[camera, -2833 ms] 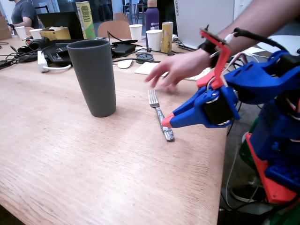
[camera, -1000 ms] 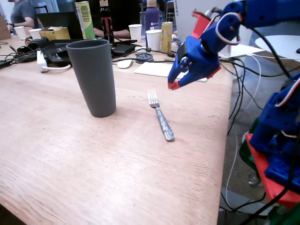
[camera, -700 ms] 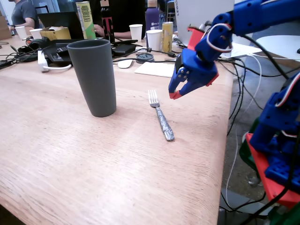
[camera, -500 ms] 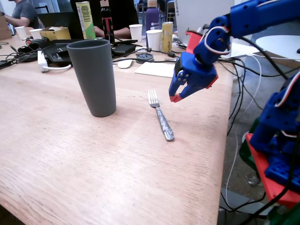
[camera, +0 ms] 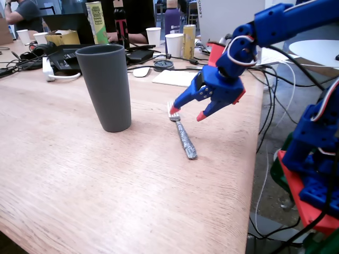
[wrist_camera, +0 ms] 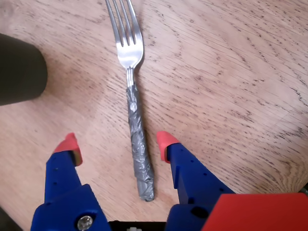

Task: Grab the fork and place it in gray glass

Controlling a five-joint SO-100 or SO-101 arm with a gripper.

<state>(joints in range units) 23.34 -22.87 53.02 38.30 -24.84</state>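
We see the gripper (camera: 188,112) spread wide now, where half a second ago its red tips sat close together; it has also dropped lower and come toward the fork (camera: 183,135), hovering just above it without touching. In the fixed view one red tip hangs over the tines and the other sits to the right of the neck. In the wrist view the gripper (wrist_camera: 114,143) shows its two red-capped fingers (wrist_camera: 165,141) on either side of the foil-wrapped handle, with clear wood between each tip and the fork (wrist_camera: 134,118). The fork lies flat on the table (camera: 79,174) exactly where it lay in the earlier frames, to the right of the glass (camera: 106,87) in the fixed view and well apart from it, tines pointing away from the camera and handle toward the near edge. The glass stands upright and has not moved; in the wrist view its dark side (wrist_camera: 19,70) shows at the left edge, beside the tines' end of the fork. Behind the glass the white cups (camera: 174,45) and clutter remain as before.
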